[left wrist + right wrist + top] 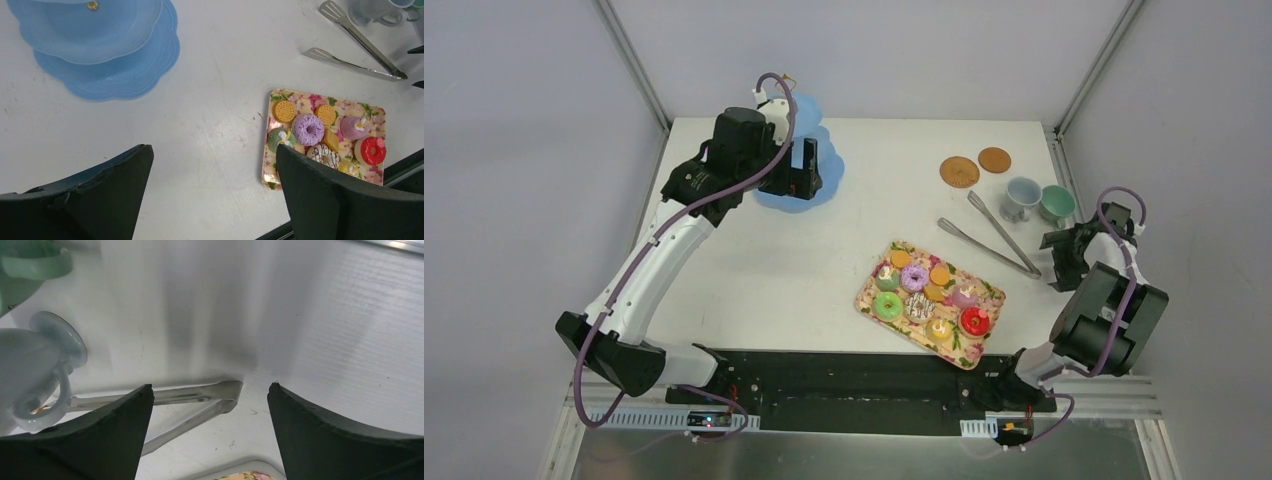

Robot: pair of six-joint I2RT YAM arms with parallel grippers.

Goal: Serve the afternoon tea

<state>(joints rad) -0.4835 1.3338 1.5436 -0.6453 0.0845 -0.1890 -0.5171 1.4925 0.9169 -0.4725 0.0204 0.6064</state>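
A tray [992,292] carrying the sweets [919,305] lies on the bench [774,260], front and right of centre. Just behind it lie tongs [1004,234], their joined end toward the right edge. Behind the tongs stand the left cup [1022,197] and the right cup [1056,203], side by side. Two coasters [959,171] lie just beside each other, behind and left of the cups. A tiered stand [832,172] sits at the back left, well apart from the tray.
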